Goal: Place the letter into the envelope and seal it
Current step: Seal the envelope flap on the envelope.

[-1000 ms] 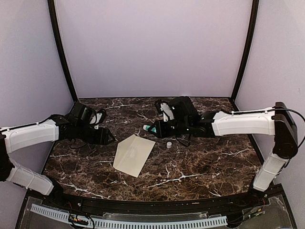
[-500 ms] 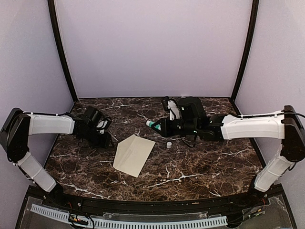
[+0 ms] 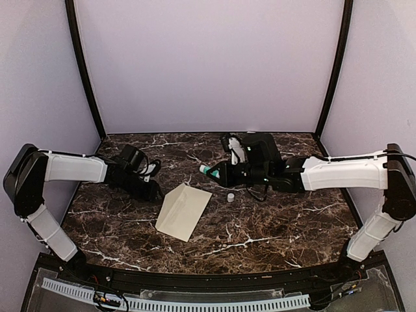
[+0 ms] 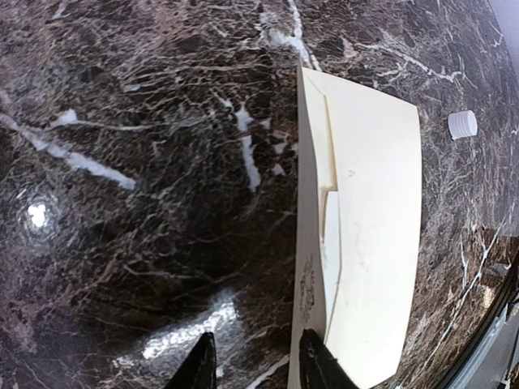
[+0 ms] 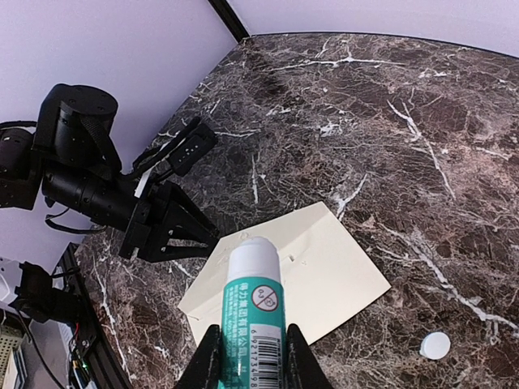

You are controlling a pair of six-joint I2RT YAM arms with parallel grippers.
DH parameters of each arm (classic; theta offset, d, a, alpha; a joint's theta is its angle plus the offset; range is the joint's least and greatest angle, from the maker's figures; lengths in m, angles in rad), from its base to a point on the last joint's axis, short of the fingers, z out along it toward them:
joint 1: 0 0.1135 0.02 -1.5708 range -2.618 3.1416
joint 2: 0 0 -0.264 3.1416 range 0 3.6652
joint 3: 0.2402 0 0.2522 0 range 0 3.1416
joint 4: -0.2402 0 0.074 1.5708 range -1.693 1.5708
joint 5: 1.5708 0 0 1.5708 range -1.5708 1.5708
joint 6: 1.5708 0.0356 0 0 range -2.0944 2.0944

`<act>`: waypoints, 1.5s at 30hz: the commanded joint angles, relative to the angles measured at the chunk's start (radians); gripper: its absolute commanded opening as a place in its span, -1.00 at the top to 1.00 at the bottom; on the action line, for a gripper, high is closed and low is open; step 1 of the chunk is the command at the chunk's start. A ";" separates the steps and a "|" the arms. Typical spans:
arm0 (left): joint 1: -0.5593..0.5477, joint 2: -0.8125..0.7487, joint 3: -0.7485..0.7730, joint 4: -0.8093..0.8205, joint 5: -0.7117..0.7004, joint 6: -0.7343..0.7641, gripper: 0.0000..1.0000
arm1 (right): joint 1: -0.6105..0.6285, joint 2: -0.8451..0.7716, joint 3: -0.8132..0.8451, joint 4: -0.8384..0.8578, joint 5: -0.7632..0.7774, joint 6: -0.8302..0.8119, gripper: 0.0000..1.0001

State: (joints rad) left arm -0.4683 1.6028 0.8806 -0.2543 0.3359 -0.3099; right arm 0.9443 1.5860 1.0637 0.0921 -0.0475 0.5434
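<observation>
The cream envelope [image 3: 182, 211] lies flat mid-table; it also shows in the left wrist view [image 4: 369, 235] and the right wrist view [image 5: 324, 271]. A thin paler strip [image 4: 331, 235], perhaps the letter, shows along its opening; otherwise the letter is hidden. The envelope's left edge strip bears a grey smear. My left gripper [image 3: 156, 193] [image 4: 258, 365] is open and low on the table, one fingertip [image 4: 315, 363] at the envelope's left edge. My right gripper [image 3: 218, 174] [image 5: 252, 356] is shut on a teal glue stick [image 3: 204, 170] [image 5: 254, 312], uncapped, held above the envelope's far corner.
A small white cap [image 3: 230, 196] [image 4: 463, 124] [image 5: 435, 345] lies on the dark marble table just right of the envelope. Black posts and lilac walls close the back and sides. The table's near edge has a black rim.
My left gripper has moved right and down to the envelope's left edge. My right gripper with the glue stick shifted slightly up and back, then held still.
</observation>
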 commanded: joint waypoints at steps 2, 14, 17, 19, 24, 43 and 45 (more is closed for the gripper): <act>-0.038 0.015 0.047 0.016 0.032 0.029 0.42 | -0.005 0.010 0.030 0.001 0.015 -0.004 0.70; -0.117 0.048 0.103 0.005 -0.004 0.034 0.48 | -0.004 0.029 0.038 -0.008 0.011 0.007 0.70; -0.135 0.052 0.110 0.003 -0.013 0.032 0.54 | -0.004 0.034 0.039 -0.007 0.009 0.006 0.70; -0.146 0.055 0.111 0.005 -0.015 0.029 0.55 | -0.004 0.035 0.038 -0.006 0.010 0.008 0.70; -0.171 0.064 0.116 0.015 -0.025 0.014 0.56 | -0.005 0.041 0.031 -0.001 0.026 0.013 0.70; -0.213 0.089 0.128 0.051 -0.012 -0.029 0.60 | -0.004 0.058 -0.269 0.372 -0.035 0.208 0.70; -0.215 0.089 0.128 0.051 -0.014 -0.028 0.60 | -0.004 0.079 -0.282 0.409 -0.049 0.222 0.70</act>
State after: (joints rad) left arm -0.6777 1.6913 0.9829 -0.2092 0.3183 -0.3302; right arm 0.9443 1.6295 0.8028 0.3248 -0.0608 0.7090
